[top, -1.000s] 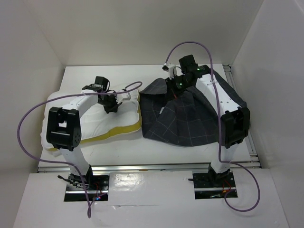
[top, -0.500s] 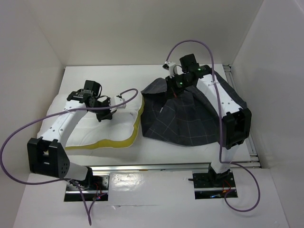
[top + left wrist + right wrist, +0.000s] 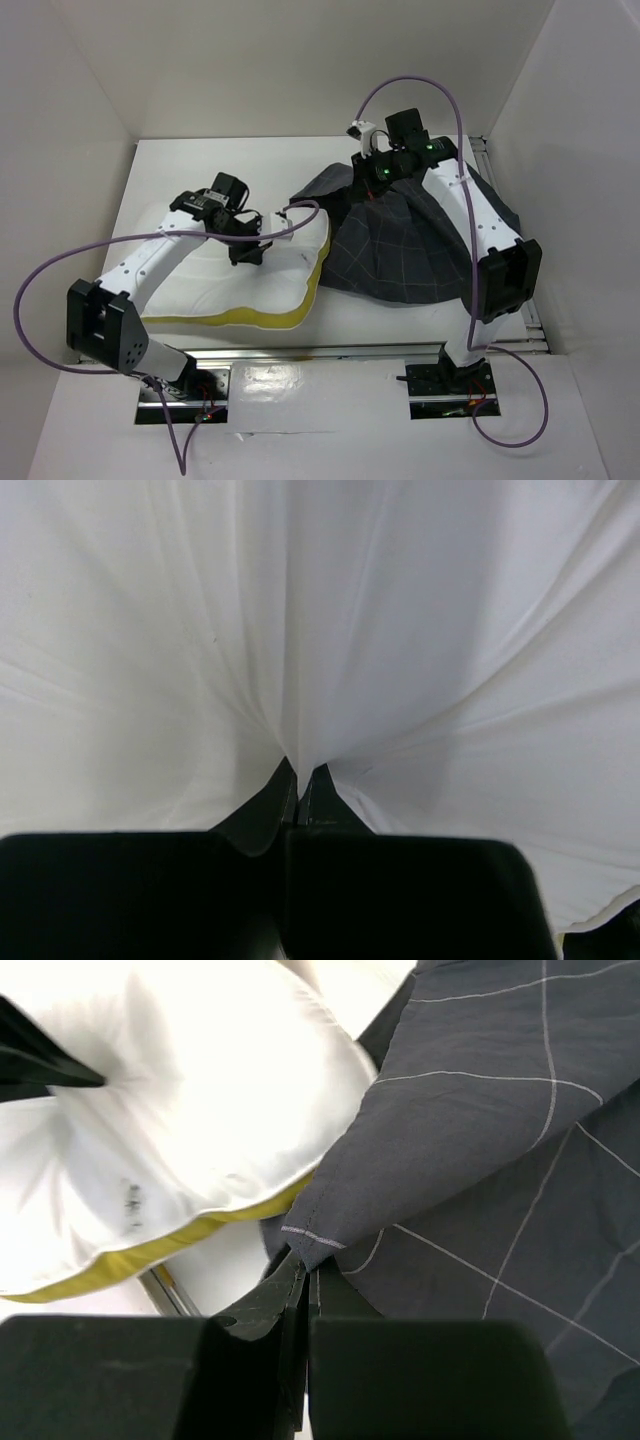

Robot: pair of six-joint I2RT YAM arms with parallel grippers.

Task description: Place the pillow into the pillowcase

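1. Two grippers are each clamped on fabric, their jaws pressed together.
2. Left gripper pinches a gathered fold of the white pillow, and creases fan out from the pinch.
3. Right gripper pinches a hemmed corner of the charcoal windowpane pillowcase, raised at its left edge.
4. On the white table the pillow lies left of the pillowcase, just beside it. Its yellow band runs along the near and right edges.

Top camera overhead — wrist cameras close, sharing pillow.
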